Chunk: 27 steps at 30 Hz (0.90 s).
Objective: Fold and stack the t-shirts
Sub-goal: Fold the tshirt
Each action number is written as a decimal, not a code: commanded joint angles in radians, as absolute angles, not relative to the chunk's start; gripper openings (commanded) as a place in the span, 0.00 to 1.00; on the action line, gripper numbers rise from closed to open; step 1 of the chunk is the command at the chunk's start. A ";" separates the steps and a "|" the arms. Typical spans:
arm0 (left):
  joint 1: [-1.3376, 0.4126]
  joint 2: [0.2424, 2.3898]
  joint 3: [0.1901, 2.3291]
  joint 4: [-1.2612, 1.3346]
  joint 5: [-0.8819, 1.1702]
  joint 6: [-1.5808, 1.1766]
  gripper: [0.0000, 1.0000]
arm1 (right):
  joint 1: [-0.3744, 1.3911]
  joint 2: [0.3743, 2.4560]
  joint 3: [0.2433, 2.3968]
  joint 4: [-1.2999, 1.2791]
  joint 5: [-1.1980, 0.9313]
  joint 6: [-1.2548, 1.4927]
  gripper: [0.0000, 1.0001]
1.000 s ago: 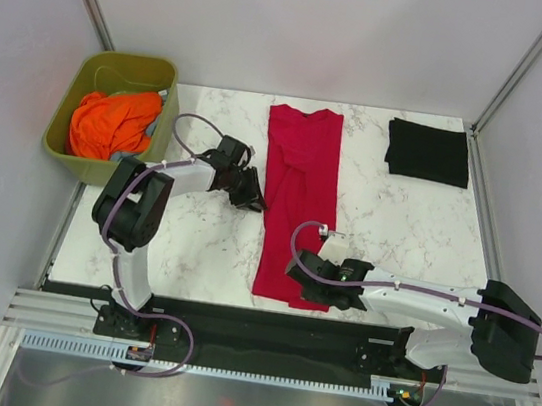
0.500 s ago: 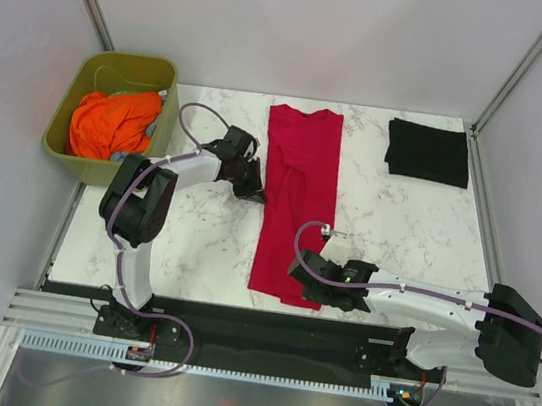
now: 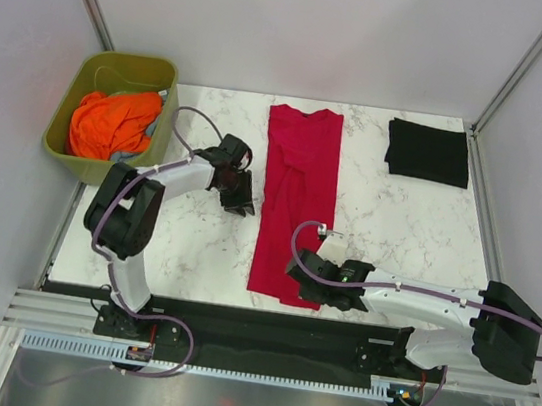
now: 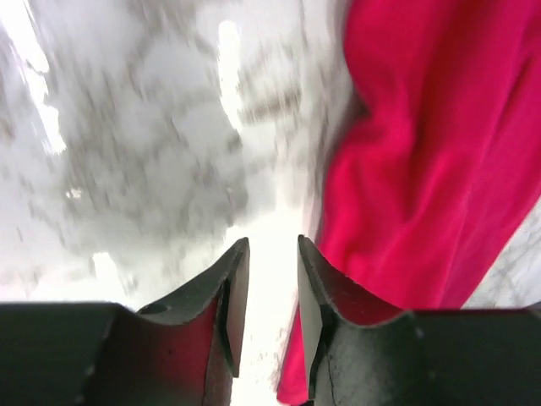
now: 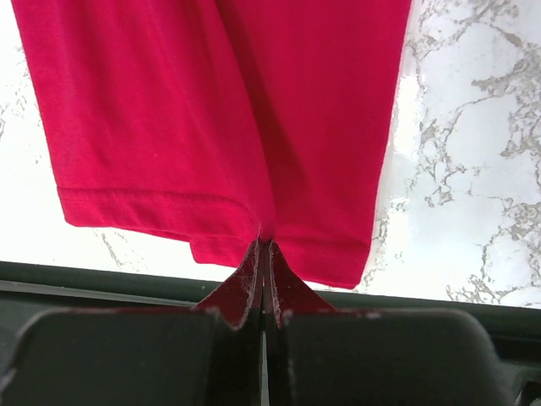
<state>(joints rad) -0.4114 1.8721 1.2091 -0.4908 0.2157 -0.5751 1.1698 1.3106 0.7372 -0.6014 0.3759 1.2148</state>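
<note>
Left arm (image 3: 179, 172), right arm (image 3: 419, 303): white links, black joints, purple cables (image 3: 294, 239). Left tool (image 4: 272, 247), right tool (image 5: 264, 247): dark wedge fingers (image 4: 232, 292).

White marble table (image 3: 398, 231), red t-shirt (image 3: 298, 187), folded black t-shirt (image 3: 428, 152)

Long t-shirt (image 3: 297, 197) lies centre, folded t-shirt (image 3: 428, 152) at far right, tub (image 3: 134, 62) at far left.

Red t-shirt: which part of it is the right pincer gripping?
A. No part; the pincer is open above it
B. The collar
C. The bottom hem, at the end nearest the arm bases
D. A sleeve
C: in the right wrist view the right pincer is shut on the bottom hem of the red t-shirt, and the top view shows this at the shirt's near end.
</note>
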 commanded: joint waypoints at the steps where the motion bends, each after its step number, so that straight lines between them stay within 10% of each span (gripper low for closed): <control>1: -0.489 1.691 1.123 -0.515 0.209 -0.549 0.36 | 1.177 1.313 0.741 -0.578 0.377 1.210 0.00; 27: -0.842 1.598 0.827 -0.459 0.081 -0.867 0.27 | 1.192 1.282 0.707 -0.537 0.368 1.210 0.00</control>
<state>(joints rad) -0.8375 1.5711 0.8417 -0.4778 0.1249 -0.8120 1.1809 1.3098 0.7197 -0.5594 0.3630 1.2045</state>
